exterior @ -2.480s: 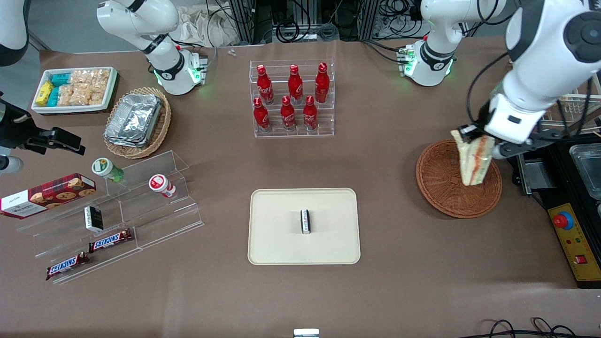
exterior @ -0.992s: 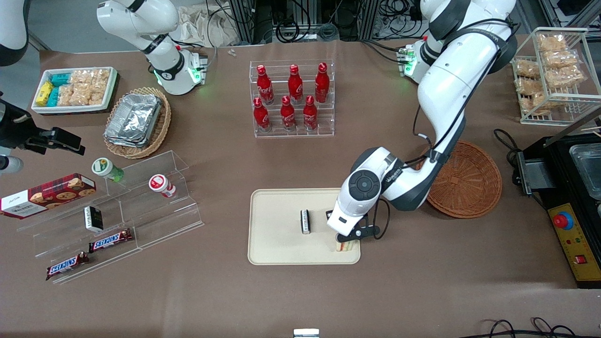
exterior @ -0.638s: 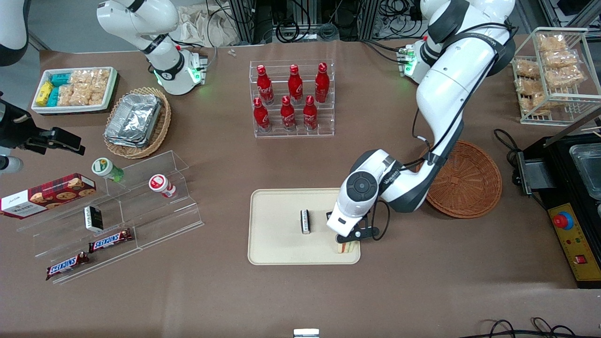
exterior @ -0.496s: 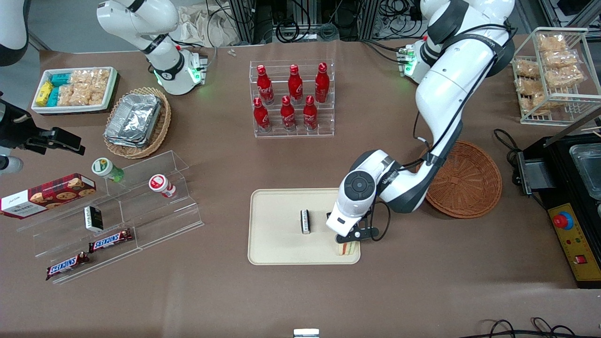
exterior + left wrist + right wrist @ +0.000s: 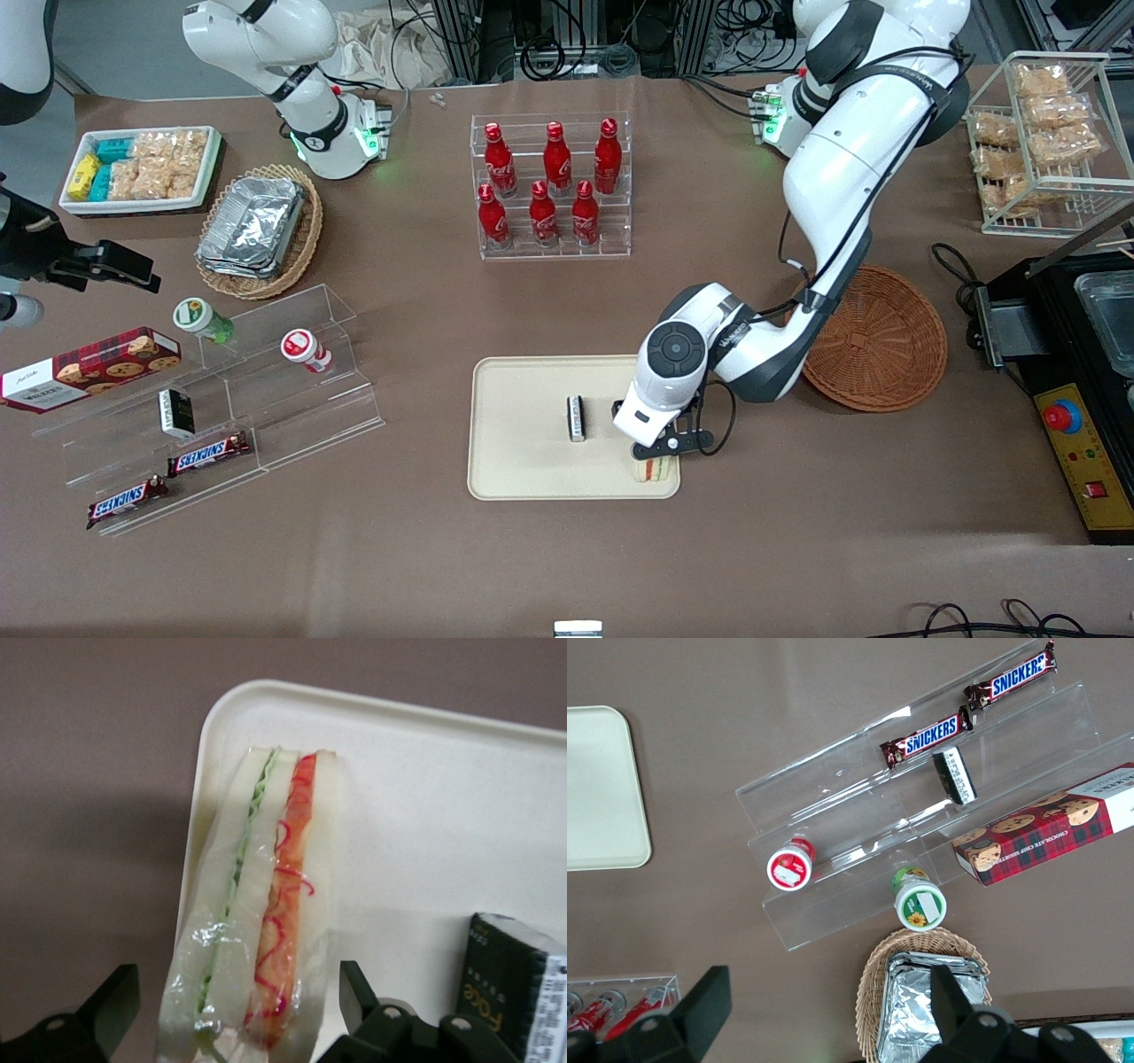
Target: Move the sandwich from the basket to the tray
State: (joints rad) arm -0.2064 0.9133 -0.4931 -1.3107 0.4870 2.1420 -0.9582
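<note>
The sandwich [image 5: 654, 468] [image 5: 266, 930], a clear-wrapped wedge with green and red filling lines, rests on the cream tray [image 5: 523, 461] [image 5: 425, 815] at the corner nearest the front camera on the working arm's side. My left gripper [image 5: 654, 452] [image 5: 237, 992] hangs right over it, open, one black finger on each side of the wedge with a small gap at both. The reddish-brown wicker basket [image 5: 877, 346] stands beside the tray toward the working arm's end, with nothing in it.
A small black packet [image 5: 577, 417] [image 5: 509, 992] lies mid-tray beside the sandwich. A rack of red bottles [image 5: 551, 190] stands farther from the front camera. A black machine with a red button [image 5: 1076, 416] sits past the basket, a wire rack of snacks [image 5: 1045, 133] above it.
The gripper carried the sandwich from above the basket over to the tray corner. Over the last second the wrist has only shifted slightly, with the sandwich staying on the tray.
</note>
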